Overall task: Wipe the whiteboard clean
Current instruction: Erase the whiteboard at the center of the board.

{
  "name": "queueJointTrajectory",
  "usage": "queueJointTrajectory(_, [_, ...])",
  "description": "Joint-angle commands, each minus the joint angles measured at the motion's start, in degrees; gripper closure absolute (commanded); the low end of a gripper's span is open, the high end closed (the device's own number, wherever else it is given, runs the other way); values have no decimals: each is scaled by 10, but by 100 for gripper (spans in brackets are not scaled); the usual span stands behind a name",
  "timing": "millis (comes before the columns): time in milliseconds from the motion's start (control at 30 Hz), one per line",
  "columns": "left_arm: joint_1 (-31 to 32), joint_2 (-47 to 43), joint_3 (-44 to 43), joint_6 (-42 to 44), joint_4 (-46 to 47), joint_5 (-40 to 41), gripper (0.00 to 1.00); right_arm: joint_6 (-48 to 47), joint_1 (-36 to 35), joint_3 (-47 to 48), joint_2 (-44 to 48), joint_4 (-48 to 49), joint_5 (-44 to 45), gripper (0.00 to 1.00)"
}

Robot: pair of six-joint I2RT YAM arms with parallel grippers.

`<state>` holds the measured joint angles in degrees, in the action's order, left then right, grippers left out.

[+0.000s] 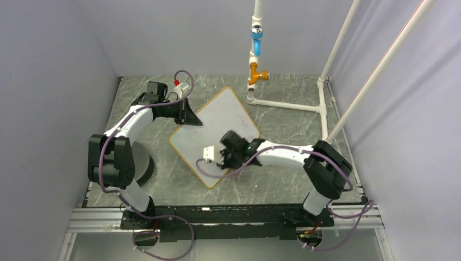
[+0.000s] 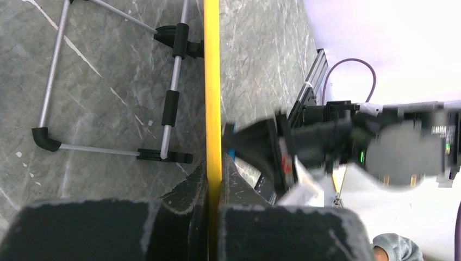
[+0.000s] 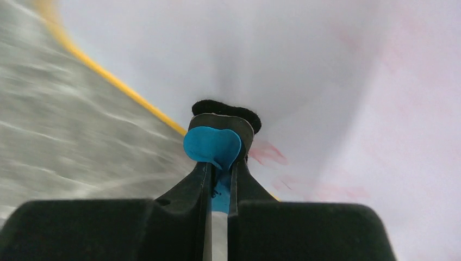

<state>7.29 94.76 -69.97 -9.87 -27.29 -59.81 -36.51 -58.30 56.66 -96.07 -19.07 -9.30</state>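
Right gripper (image 3: 218,166): fingers pinched tight on a small blue eraser (image 3: 212,145). Black felt edge of the eraser pressed onto the white face of the whiteboard (image 3: 326,81). Faint smeared red marks (image 3: 266,153) just right of the felt, paler pink traces further right. Yellow frame of the board runs diagonally just left of the eraser; grey marbled table (image 3: 70,130) beyond it, blurred.

Left gripper (image 2: 212,182): closed on the yellow edge of the board, one finger on each side of it. Board seen edge-on from this wrist, as a thin yellow line running up the view. To its left, a wire stand (image 2: 169,103) with black sleeves, joined to the frame by a black clip. To its right, the right arm (image 2: 348,141), blurred.

Top view: whiteboard (image 1: 220,117) sits mid-table, turned cornerwise like a diamond; how steeply it tilts, cannot tell. Left gripper (image 1: 190,117) at its upper left edge, right gripper (image 1: 224,157) over its lower right part. White tag (image 1: 208,154) hangs beside the right wrist. White pipe frame (image 1: 285,104) stands on the far right of the table (image 1: 282,176), with blue and orange fittings (image 1: 256,54) on its upright.
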Motion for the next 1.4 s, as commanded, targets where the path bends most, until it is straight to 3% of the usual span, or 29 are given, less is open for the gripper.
queueJointTrajectory(0, [15, -14, -6, 5, -6, -72, 100, -14, 103, -22, 26, 52, 56, 100])
queueJointTrajectory(100, [17, -14, -6, 6, -7, -71, 100, -16, 107, -29, 26, 50, 37, 100])
queueJointTrajectory(400, [18, -17, -6, 9, -11, -67, 100, -8, -31, -7, 29, 27, -18, 100])
queueJointTrajectory(500, [18, -17, -6, 9, -11, -68, 100, 2, -23, -5, 16, 43, 24, 100])
queueJointTrajectory(667, [18, -18, -7, 9, -11, -69, 100, 13, 62, -6, 5, 55, 85, 100])
queueJointTrajectory(833, [18, -19, -6, 7, -8, -71, 100, -7, 99, -9, 7, 49, 135, 100])
queueJointTrajectory(1000, [17, -19, -5, 6, -7, -73, 100, -9, 73, -5, 8, 25, 74, 100])
queueJointTrajectory(1200, [19, -20, -2, -1, 2, -79, 100, 0, -47, 29, 2, 2, -9, 100])
queueJointTrajectory(1267, [21, -22, -2, 1, 0, -78, 100, 18, -61, 52, -12, 6, 13, 100])
queueJointTrajectory(1367, [24, -24, -1, 1, 1, -78, 100, 38, -28, 73, -17, 32, 68, 100])
